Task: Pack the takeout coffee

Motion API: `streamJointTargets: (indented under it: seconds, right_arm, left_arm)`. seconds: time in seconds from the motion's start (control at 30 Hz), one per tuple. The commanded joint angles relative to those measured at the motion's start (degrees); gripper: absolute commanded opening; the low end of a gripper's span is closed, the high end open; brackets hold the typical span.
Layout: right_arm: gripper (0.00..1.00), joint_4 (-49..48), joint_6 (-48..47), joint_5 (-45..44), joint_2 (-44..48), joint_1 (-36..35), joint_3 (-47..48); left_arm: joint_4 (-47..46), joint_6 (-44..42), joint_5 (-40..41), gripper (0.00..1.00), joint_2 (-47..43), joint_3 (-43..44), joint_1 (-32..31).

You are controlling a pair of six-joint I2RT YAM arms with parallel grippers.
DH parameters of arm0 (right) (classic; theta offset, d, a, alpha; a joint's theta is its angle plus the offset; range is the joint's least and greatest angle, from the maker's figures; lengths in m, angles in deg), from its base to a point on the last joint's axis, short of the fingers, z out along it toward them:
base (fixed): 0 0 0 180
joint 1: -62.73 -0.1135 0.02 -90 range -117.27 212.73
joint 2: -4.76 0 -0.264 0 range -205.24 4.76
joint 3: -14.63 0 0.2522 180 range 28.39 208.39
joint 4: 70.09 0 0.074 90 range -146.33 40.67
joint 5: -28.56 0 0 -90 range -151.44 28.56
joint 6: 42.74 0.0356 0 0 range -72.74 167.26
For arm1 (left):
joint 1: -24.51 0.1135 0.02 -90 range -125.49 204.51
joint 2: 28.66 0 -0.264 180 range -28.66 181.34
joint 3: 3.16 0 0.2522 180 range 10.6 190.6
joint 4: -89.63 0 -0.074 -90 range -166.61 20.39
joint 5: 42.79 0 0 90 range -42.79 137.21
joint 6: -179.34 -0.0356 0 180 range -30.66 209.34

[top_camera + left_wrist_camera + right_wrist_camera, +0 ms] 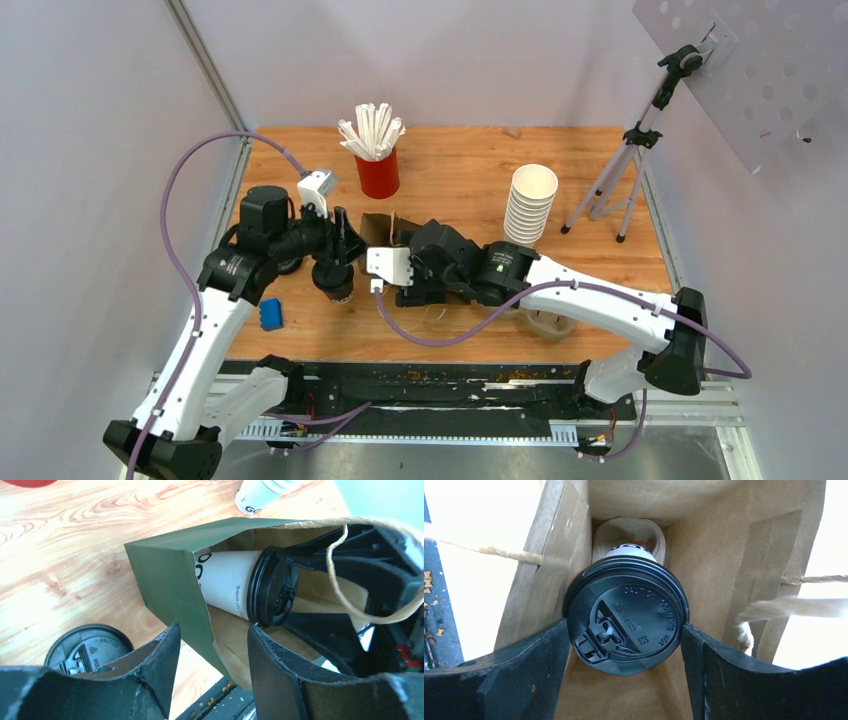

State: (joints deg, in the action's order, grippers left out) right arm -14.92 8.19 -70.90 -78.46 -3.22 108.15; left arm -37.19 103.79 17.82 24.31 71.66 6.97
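The takeout coffee's (227, 582) base is hidden inside the green bag (165, 575), its print partly covered.

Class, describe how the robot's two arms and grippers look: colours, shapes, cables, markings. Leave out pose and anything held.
Both the left arm and right arm have white tubular links, black joint housings and a purple cable. A white camera box sits at each wrist. The left gripper and right gripper have flat black wedge-shaped fingers, the left pair scuffed along the edges.

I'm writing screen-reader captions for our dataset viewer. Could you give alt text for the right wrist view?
The right pincer holds the takeout coffee by its black lid, inside a brown paper bag with twine handles.
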Motion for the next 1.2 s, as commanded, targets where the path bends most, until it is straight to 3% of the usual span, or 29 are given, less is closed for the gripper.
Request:
streamJointTargets:
  seconds: [0.0, 0.17, 0.27, 0.43, 0.67, 0.8, 0.93, 1.17]
  right_arm:
    - [0.76, -5.7, 1.1, -3.6, 2.8, -2.6, -3.8]
    - [0.76, -8.0, 2.8, -5.2, 4.0, -3.8, -7.0]
    - [0.76, -7.6, 3.2, -5.6, 4.9, -4.3, -8.2]
    - [0.76, -6.9, 4.8, -6.5, 7.5, -4.8, -10.7]
    - [0.75, -7.7, 5.9, -6.5, 9.8, -5.0, -14.0]
    - [0.75, -7.6, 5.4, -6.6, 9.9, -4.9, -13.6]
    - [0.75, -8.7, 4.3, -6.7, 8.7, -4.9, -12.2]
    - [0.75, -10.9, 2.6, -6.1, 4.9, -5.0, -10.4]
  left_arm:
    - [2.0, 3.8, 0.5, 0.62, -3.9, -2.0, -0.1]
    - [1.3, 4.8, -4.1, 0.74, -5.2, -4.9, -0.1]
    - [2.3, 4.7, -3.2, 0.75, -5.9, -5.1, -0.1]
    - [4.6, 4.3, 0.0, 0.74, -7.2, -4.4, -0.2]
    - [0.7, 6.1, -4.2, 0.66, -8.2, -6.7, -0.1]
    - [-1.1, 6.0, -4.0, 0.52, -7.9, -7.2, -0.1]
    - [-1.1, 4.7, -5.1, 0.26, -7.2, -7.4, -0.1]
    - [-5.1, 4.6, -8.6, 0.17, -8.4, -11.2, -0.4]
